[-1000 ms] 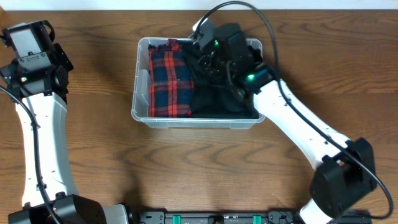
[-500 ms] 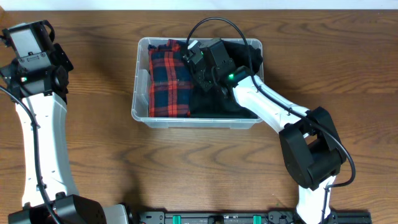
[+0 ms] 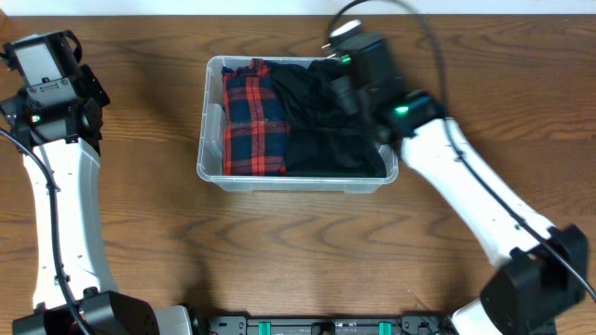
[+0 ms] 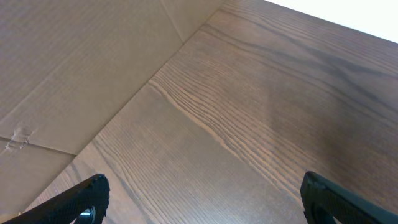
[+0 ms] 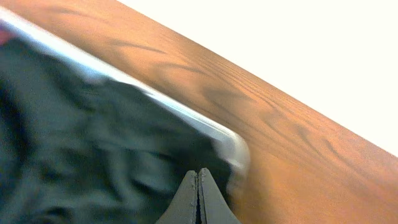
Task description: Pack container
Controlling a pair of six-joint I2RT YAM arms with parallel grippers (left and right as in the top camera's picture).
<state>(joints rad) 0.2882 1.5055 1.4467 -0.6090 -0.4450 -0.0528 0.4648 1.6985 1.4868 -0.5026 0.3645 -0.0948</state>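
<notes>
Right gripper [image 5: 198, 179] is pressed shut with nothing between its fingers. It has drawn back from the middle of the container [image 3: 296, 182] to that bin's far right corner. Its wrist view shows the rounded clear plastic rim just ahead and the crumpled black garment [image 3: 326, 135] beneath. Overhead adds a folded red-and-blue plaid cloth [image 3: 250, 121] further to its left. Left gripper [image 4: 205, 179] hangs spread wide over the wood-grain counter [image 4: 249, 112], well apart from the container.
</notes>
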